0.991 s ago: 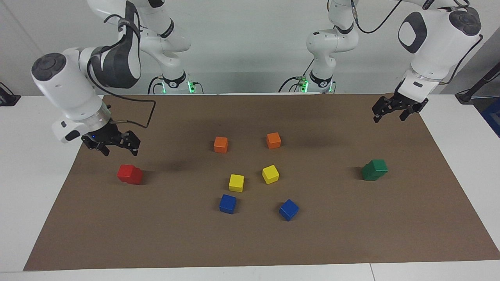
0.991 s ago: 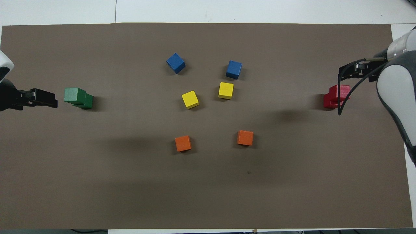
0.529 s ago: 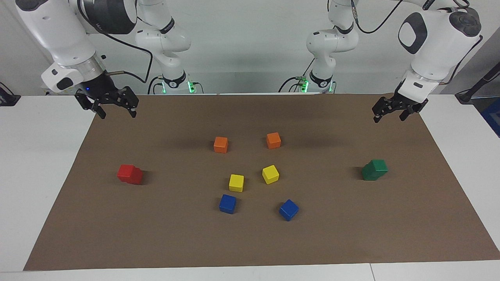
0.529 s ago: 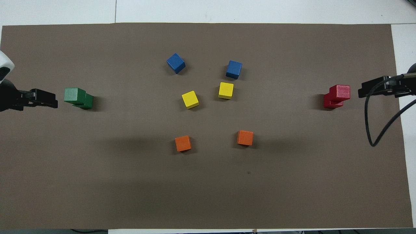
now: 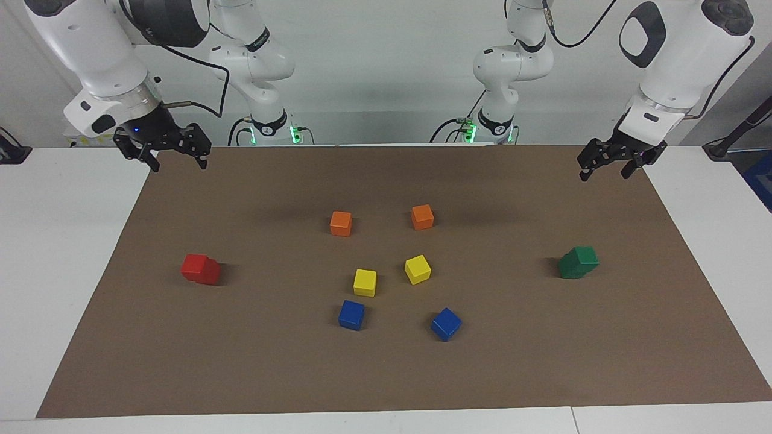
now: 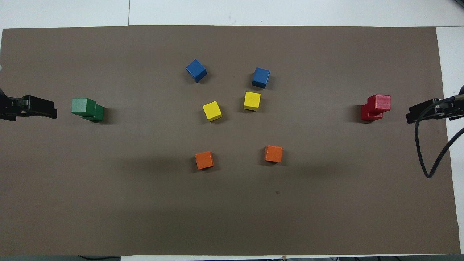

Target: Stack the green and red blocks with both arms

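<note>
Two red blocks (image 5: 201, 269) stand stacked, the top one offset, toward the right arm's end of the brown mat; the stack also shows in the overhead view (image 6: 376, 107). Two green blocks (image 5: 578, 262) stand stacked the same way toward the left arm's end, also in the overhead view (image 6: 87, 108). My right gripper (image 5: 180, 166) is open and empty, raised over the middle of the mat's edge at its own end, apart from the red stack; it shows in the overhead view (image 6: 427, 111). My left gripper (image 5: 603, 176) is open and empty, raised over the middle of the mat's edge at its end (image 6: 36, 111).
In the middle of the mat (image 5: 386, 374) lie two orange cubes (image 5: 341, 223) (image 5: 422, 216), two yellow cubes (image 5: 365, 282) (image 5: 417, 269) and two blue cubes (image 5: 351, 314) (image 5: 446, 323), each single and apart. White table borders the mat.
My right gripper has risen from just over the red stack and drawn back to the middle of the mat's edge at its end. My left gripper has lifted slightly. The blocks have not moved.
</note>
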